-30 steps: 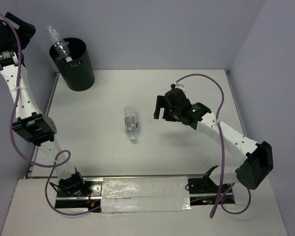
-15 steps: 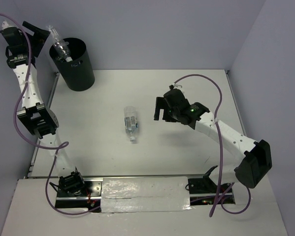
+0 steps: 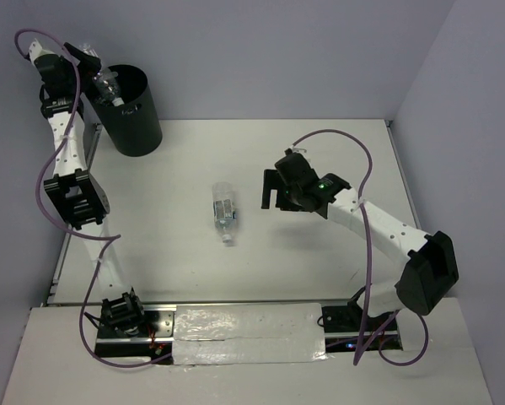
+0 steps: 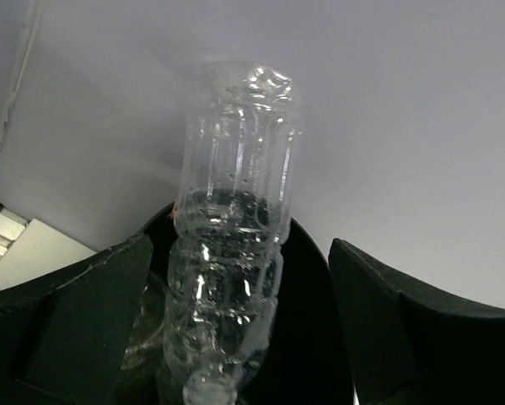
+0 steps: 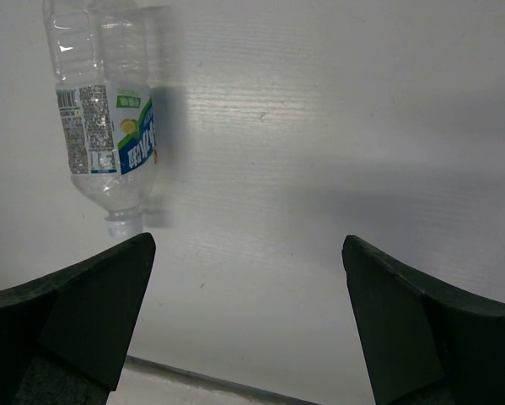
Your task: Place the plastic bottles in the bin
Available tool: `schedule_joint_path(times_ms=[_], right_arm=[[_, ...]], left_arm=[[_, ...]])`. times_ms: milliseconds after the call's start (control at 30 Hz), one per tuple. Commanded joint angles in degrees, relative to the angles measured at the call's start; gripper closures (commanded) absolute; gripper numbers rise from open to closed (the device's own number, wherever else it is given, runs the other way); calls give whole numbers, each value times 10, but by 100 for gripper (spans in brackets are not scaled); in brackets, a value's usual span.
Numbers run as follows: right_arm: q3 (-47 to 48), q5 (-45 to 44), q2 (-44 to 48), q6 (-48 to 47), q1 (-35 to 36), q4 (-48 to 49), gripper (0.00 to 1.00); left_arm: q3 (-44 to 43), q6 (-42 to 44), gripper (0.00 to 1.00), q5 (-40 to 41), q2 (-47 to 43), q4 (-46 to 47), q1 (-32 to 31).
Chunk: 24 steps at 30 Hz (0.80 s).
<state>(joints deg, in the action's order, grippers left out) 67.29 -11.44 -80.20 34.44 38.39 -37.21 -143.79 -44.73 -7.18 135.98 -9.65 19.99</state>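
Note:
A clear plastic bottle [image 3: 109, 84] stands cap-down in the black bin [image 3: 138, 126] at the table's far left corner, its base poking above the rim. My left gripper [image 3: 83, 61] hovers open beside that base. In the left wrist view this bottle [image 4: 231, 253] rises between the spread fingers [image 4: 83, 321] with a gap on each side, and the bin [image 4: 311, 321] is dark behind it. A second bottle [image 3: 224, 211] with a bluish label lies mid-table. My right gripper [image 3: 276, 190] hangs open just right of it, with that bottle [image 5: 104, 126] at the upper left of its view.
The bin stands against the back wall, with the left wall close by. Something pale and crinkly [image 4: 142, 337] shows inside the bin beside the upright bottle. Bare white table [image 3: 319, 152] stretches under and beyond the right arm. A taped strip [image 3: 244, 325] runs along the near edge.
My left gripper has swung right from the far left corner up to the bottle that sticks out of the bin. The right arm has shifted only slightly. Neither bottle has moved.

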Motion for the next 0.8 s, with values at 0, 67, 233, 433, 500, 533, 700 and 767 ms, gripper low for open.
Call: schedule_joint_path(times_ms=[0, 67, 233, 433, 500, 533, 700, 767], right_arm=[[27, 2, -9, -2, 5, -8, 0], [31, 1, -12, -3, 6, -9, 0], [38, 1, -21, -4, 5, -12, 0], [38, 4, -28, -3, 5, -10, 0], [38, 5, -28, -3, 5, -9, 0], [38, 5, -29, -4, 5, -9, 0], [42, 7, -32, -4, 5, -8, 0], [43, 10, -34, -3, 5, -8, 0]], left_arm=[[-30, 14, 1, 25, 10, 77, 0], [-36, 14, 3, 35, 18, 88, -6], [-39, 22, 10, 43, 29, 91, -14], [-37, 27, 31, 42, 31, 92, -20], [-37, 29, 26, 40, 30, 92, -20], [-36, 31, 24, 39, 30, 91, -20], [-33, 39, 9, 38, 31, 91, -20], [-32, 42, 9, 38, 30, 91, -21]])
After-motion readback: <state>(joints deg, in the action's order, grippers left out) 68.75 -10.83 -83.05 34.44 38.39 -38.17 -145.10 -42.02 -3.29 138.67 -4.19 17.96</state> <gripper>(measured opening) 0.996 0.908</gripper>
